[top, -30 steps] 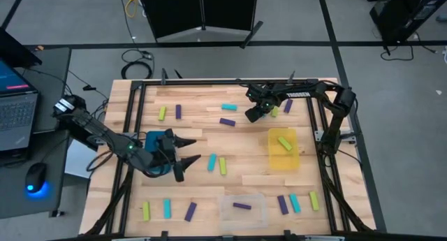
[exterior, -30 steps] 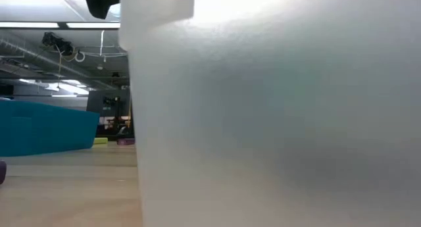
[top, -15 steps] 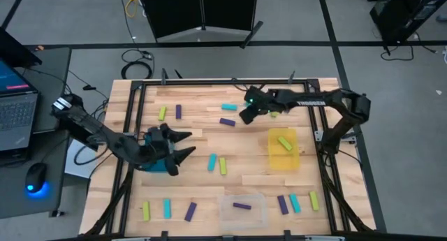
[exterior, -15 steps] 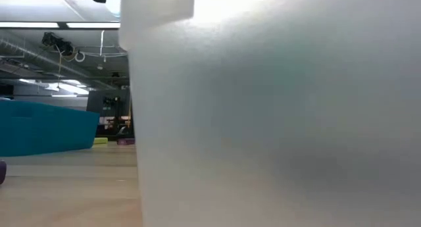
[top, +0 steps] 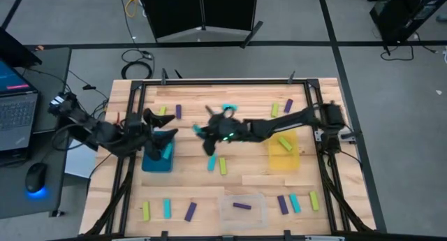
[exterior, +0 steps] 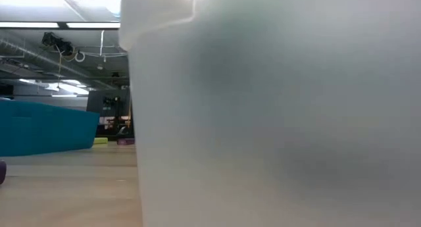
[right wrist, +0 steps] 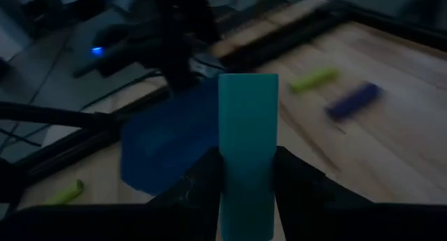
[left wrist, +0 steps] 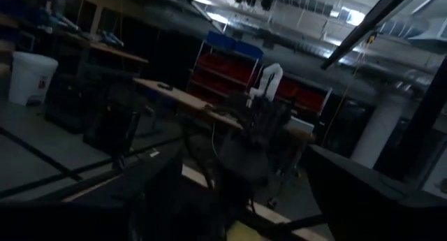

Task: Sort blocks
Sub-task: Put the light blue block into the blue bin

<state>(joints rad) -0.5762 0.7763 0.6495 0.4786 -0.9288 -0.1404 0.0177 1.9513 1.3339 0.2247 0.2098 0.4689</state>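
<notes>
teal bin [top: 158, 159] | yellow bin [top: 283, 152] | clear bin [top: 242, 207] | laptop [top: 15, 105] | mouse [top: 35, 179]

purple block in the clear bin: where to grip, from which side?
Mid-length on the purple block, straight from above, fingers across its narrow width. It lies flat, away from the clear bin's walls, which block any side approach. The right gripper is full with a cyan block; the left gripper, open by the teal bin, looks free.

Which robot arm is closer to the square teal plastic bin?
Left. The left pincer hovers right at the square teal plastic bin's far edge. The right pincer, holding a cyan rectangular block, is farther off, mid-table.
</notes>
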